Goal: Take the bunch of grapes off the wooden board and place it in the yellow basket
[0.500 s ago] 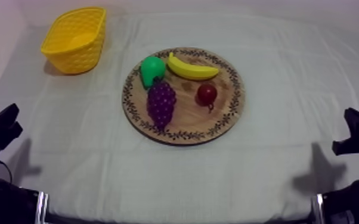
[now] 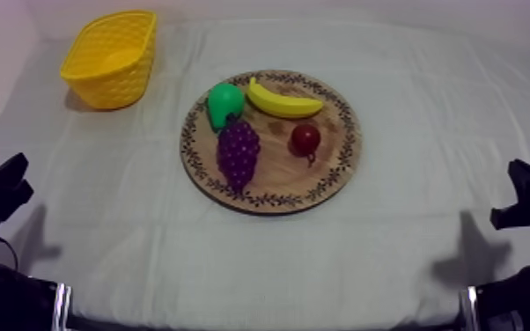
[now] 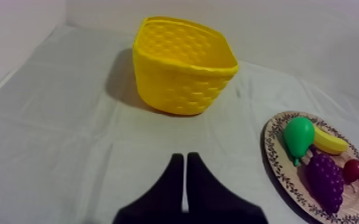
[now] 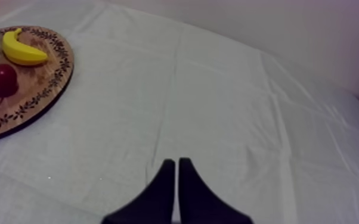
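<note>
Over cloth (image 3: 62, 125), left hand (image 3: 185, 158) wedge-narrow.

The board (image 2: 277, 180) lies at the middle of the bench (image 2: 409, 238), with the basket (image 2: 114, 84) standing far back on the left, well apart from it (mouth upward). On the board the pear (image 2: 224, 103) sits at the back left, the banana (image 2: 283, 101) just right of it along the far rim. The bunch of grapes (image 2: 238, 151) lies in front of the pear, touching it, and the small red fruit (image 2: 305, 138) sits right of the grapes, before the banana.
</note>
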Motion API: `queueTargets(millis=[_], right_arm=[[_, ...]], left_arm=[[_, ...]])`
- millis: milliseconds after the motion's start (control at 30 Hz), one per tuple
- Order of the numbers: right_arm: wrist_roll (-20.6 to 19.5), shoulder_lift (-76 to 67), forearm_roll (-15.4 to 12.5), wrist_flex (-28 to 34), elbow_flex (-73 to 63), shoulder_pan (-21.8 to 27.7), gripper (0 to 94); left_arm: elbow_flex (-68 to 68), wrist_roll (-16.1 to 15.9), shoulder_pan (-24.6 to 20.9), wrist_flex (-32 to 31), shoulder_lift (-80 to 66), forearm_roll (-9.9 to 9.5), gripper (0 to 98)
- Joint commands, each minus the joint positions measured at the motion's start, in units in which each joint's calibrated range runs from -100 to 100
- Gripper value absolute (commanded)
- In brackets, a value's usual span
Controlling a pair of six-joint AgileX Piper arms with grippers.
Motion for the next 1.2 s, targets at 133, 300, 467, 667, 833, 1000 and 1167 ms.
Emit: queueTargets(millis=[133,300,467,667,833,1000,1167], right_arm=[[0.00,0.02,0.00,-0.01,-0.01,0.01,0.3],[0.00,0.02,0.00,-0.01,-0.01,0.01,0.3],[0.00,0.02,0.00,-0.01,-0.01,0.01,0.3],[0.00,0.02,0.00,-0.01,-0.01,0.01,0.3],[0.00,0.02,0.00,-0.01,-0.01,0.01,0.3],[0.00,0.02,0.00,-0.01,-0.01,0.01,0.3],[0.00,0.02,0.00,-0.01,-0.01,0.01,0.3]], left_arm=[[0.04,-0.01,0.01,0.01,0.00,-0.02,0.0],[0.04,-0.01,0.01,0.01,0.00,-0.02,0.0],[0.43,-1.60,0.01,-1.36,0.00,-0.04,0.0],[0.57,-3.07,-0.04,-2.29,0.00,-0.03,0.0],[-4.37,-3.33,-0.32,-1.50,2.77,0.14,0.0],[-16.78,-4.45,-0.45,2.43,10.68,0.33,0.0],[-31.43,-5.46,-0.15,7.87,18.86,0.55,0.0]])
